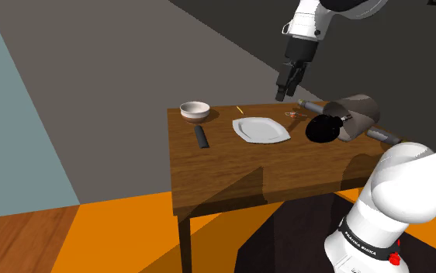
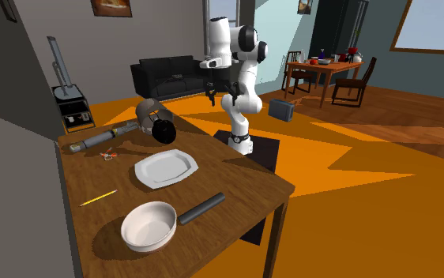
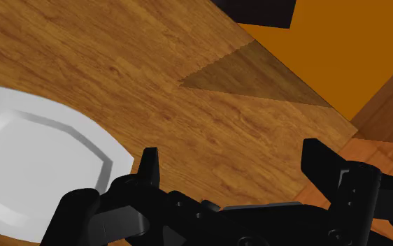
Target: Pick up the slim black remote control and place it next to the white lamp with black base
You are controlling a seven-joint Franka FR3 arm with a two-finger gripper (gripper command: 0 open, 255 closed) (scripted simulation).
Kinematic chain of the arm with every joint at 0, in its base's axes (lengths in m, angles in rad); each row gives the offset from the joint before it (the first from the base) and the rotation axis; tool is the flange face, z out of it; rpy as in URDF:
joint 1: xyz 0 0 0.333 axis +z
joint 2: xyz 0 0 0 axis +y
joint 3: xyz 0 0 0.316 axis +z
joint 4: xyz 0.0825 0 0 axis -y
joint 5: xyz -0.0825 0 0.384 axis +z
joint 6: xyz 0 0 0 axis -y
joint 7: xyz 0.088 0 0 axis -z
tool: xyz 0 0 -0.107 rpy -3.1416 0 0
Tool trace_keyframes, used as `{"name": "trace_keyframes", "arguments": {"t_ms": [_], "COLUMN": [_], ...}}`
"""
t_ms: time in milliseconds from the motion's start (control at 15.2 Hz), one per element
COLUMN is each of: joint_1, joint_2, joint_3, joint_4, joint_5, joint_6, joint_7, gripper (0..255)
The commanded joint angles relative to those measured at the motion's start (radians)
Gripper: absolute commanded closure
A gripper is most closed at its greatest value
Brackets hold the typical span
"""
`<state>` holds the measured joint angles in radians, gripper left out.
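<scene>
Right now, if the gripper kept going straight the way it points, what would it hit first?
Probably the bare wooden table: the open gripper frames plain wood, with the white plate just beside one finger. Nothing shows in between, though depth is unclear.

White lettering is running along the narrow black band [image 1: 361,236] around the lower joint of the white robot arm [image 1: 410,186] in the shoulder view; it is appearing to read "FRANKA EMIKA". Nothing else readable is showing on any other thing.
</scene>
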<state>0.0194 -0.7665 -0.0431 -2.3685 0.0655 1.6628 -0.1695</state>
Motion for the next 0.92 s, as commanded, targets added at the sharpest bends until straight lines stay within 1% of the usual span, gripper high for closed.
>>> {"name": "trace_keyframes", "arguments": {"t_ms": [0, 396, 858], "joint_1": [0.000, -0.016, -0.039], "joint_2": [0.000, 0.183, 0.436], "joint_3": [0.000, 0.076, 0.145], "joint_4": [0.000, 0.011, 0.092], "joint_5": [0.000, 0.043, 0.058], "joint_6": [0.000, 0.172, 0.342], "joint_7": [0.000, 0.168, 0.359], "gripper": [0, 0, 0]}}
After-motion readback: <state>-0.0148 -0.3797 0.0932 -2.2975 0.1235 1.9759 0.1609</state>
